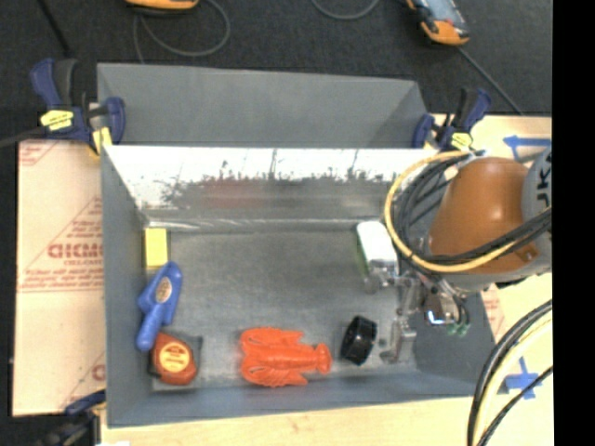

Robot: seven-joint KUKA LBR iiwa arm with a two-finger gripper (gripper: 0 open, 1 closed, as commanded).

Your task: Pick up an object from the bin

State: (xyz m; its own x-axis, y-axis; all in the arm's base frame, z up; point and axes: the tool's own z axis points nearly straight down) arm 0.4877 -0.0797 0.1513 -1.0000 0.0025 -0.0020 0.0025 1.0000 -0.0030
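The gripper (402,331) hangs low in the right near corner of the grey metal bin (270,268), under the arm's orange cover (479,212) and its loops of cable. How wide it stands cannot be told from this view.

2 things lie close to it. A small black round thing (358,339) sits on the floor just left of the gripper, and whether they touch cannot be told. A white boxy thing (376,246) lies just beyond it, toward the far wall.

Left of the black thing, along the near wall, an orange toy lobster (279,357) lies flat. In the left near corner a red-orange tape measure (175,359) lies next to a blue thing with a handle. Farther back on the left side is a yellow block (155,247).
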